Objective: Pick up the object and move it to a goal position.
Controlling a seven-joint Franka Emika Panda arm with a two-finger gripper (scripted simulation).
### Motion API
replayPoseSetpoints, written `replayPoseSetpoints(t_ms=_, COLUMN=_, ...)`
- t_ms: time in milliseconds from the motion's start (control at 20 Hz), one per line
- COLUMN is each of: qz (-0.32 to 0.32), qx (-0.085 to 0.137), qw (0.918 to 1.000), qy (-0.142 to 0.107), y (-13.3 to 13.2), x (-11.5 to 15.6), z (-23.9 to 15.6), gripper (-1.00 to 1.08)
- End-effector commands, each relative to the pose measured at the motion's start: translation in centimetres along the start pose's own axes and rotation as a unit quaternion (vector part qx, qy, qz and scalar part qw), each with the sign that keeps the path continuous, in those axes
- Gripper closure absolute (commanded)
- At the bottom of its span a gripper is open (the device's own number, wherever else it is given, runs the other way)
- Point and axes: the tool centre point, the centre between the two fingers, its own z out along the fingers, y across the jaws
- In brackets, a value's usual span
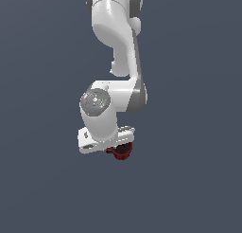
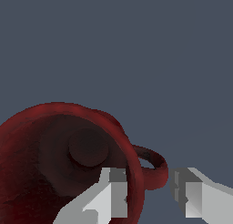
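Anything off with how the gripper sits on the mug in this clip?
Nothing damaged or spilled. The mug looks whole and upright. The gripper straddles its wall beside the handle: one finger inside the rim, the other beyond the handle. The jaws look apart, no squeeze showing.

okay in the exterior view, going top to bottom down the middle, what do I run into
The white arm → the round wrist joint with small coloured dots → the white gripper → the dark red mug just beneath it → then only plain grey-blue background.
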Motion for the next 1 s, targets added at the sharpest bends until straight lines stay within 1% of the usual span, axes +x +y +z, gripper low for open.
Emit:
replayPoseSetpoints(t_ms=0, qz=0.000, qx=0.000, qw=1.0000, qy=0.002, y=1.5, x=0.1, z=-2.0, gripper=1.08)
replayPoseSetpoints(t_ms=500, qz=0.000, qx=0.000, qw=1.0000, qy=0.002, y=7.5, x=0.2, z=-9.2, gripper=1.08)
replayPoseSetpoints(t_ms=950, qz=-0.001, qx=0.000, qw=1.0000, qy=0.002, y=11.1, x=0.4, z=-13.4, gripper=1.08)
